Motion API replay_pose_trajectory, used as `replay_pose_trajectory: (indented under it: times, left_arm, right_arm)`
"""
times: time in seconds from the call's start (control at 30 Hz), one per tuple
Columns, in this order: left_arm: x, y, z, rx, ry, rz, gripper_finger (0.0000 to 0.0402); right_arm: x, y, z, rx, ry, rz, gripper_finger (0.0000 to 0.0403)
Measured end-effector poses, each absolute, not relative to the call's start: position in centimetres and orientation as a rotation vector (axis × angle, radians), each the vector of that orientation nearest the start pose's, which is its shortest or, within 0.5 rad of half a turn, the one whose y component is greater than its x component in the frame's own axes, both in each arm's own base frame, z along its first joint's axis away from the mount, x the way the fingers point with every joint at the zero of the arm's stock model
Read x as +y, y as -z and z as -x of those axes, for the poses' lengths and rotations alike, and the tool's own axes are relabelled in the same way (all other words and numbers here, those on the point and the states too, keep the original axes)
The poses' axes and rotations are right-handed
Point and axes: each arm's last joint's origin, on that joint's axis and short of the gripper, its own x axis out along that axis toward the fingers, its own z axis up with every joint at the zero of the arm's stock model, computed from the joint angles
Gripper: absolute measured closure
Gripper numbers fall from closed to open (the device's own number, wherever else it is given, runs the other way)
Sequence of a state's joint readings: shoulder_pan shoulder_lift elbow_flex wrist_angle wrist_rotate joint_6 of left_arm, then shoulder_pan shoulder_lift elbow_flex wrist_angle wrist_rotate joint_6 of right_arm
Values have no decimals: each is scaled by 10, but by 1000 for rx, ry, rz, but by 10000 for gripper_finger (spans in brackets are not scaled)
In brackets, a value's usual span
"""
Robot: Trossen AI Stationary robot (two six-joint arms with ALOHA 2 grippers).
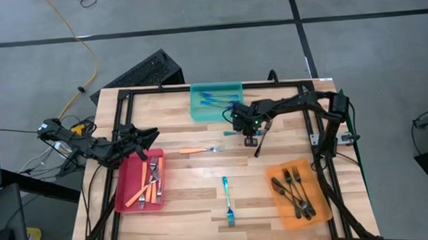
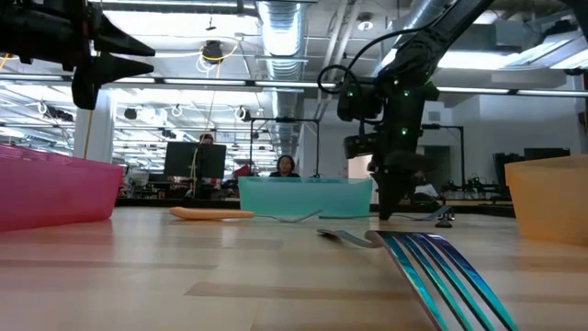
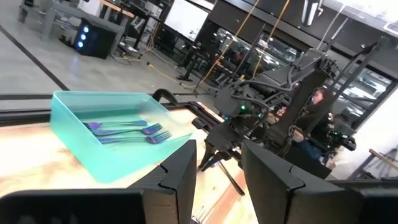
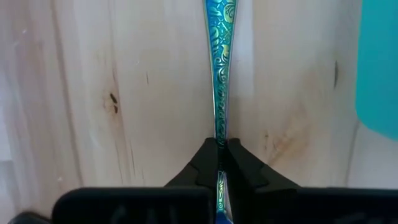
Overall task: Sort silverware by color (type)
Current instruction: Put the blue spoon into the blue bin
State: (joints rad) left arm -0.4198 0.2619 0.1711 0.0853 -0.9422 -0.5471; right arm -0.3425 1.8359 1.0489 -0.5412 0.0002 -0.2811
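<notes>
The right gripper (image 4: 219, 163) has its fingers pressed together on the slim handle of a blue fork (image 4: 219, 74), pinching it from both sides. In the right wrist view the fork's patterned, iridescent handle runs straight ahead from the fingertips, its long axis in line with the gripper's reach, lying along the wooden table (image 4: 124, 93). The teal tray (image 4: 379, 62) has its edge just off to one side of the handle, not touching it; the other side is bare wood.

From above, the right gripper (image 1: 249, 136) sits just in front of the teal tray (image 1: 197, 110), with a dark fork (image 1: 259, 148) lying just beside it. Nearer the table's front edge, well apart from the gripper, lies another blue fork (image 1: 228, 200), with an orange-handled fork (image 1: 199, 149) out toward the left. The orange tray (image 1: 275, 204) and red tray (image 1: 123, 196) flank that open middle.

The left gripper (image 3: 217, 174) hovers over the red tray, fingers spread.
</notes>
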Motion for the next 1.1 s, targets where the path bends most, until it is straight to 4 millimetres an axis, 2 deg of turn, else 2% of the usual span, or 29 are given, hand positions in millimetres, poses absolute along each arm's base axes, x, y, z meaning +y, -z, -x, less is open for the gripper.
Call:
replay_pose_trajectory:
  times: [0.4, 0.7, 0.9, 1.1]
  left_arm:
    - [-20, -208, -101, -131, -470, 567, 289]
    - [-20, -207, -101, -120, -471, 563, 289]
    - [-20, -205, -101, -102, -482, 547, 289]
    - [-20, -204, -100, -100, -491, 542, 289]
  right_arm:
    - [-81, -137, -319, 1322, 235, 43, 370]
    - [-58, -153, -329, 1196, 194, 46, 369]
    - [-58, -167, -331, 1107, 214, 55, 369]
    - [-58, -180, -344, 927, 219, 44, 369]
